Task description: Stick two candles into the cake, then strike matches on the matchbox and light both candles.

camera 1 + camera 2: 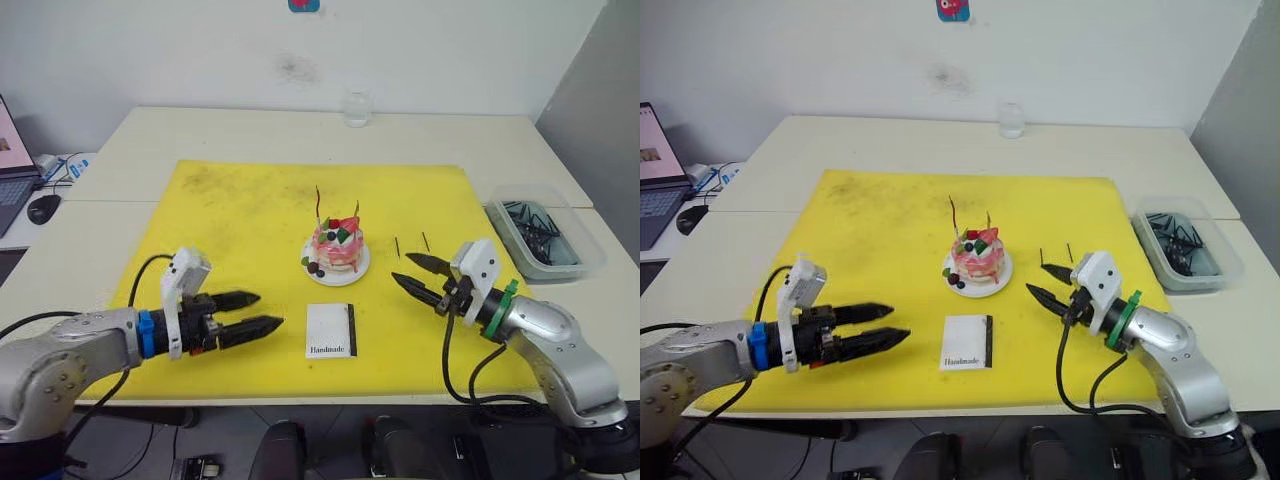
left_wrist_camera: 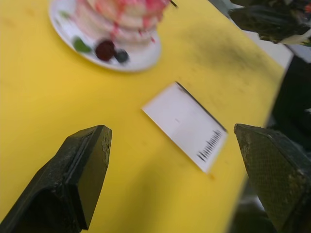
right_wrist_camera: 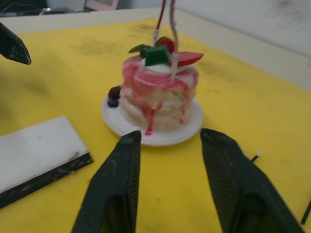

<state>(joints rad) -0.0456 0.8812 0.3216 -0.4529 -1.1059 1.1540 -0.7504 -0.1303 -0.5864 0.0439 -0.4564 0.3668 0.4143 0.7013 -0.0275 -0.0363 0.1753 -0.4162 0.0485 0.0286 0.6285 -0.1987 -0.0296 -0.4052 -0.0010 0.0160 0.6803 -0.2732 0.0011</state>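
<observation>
Cake with two candles on yellow mat, both grippers empty.

Cake (image 1: 337, 247) on white plate (image 1: 352, 272), mid-mat; two candles (image 1: 319, 204) upright in its top. Matchbox (image 1: 331, 330) flat on mat just in front of plate, apart from it. Two matches (image 1: 424, 241) on mat right of plate. Left gripper (image 1: 248, 313), jaws spread and holding nothing, left of matchbox, pointing toward it, not touching. Right gripper (image 1: 420, 279), jaws parted and holding nothing, right of plate, near the matches, aimed at the cake. Yellow mat (image 1: 230, 230) on desk (image 1: 450, 140). Clear bin (image 1: 545, 240) of dark items at right; glass (image 1: 357, 108) at back; laptop (image 1: 12, 170) and mouse (image 1: 43, 207) far left.
</observation>
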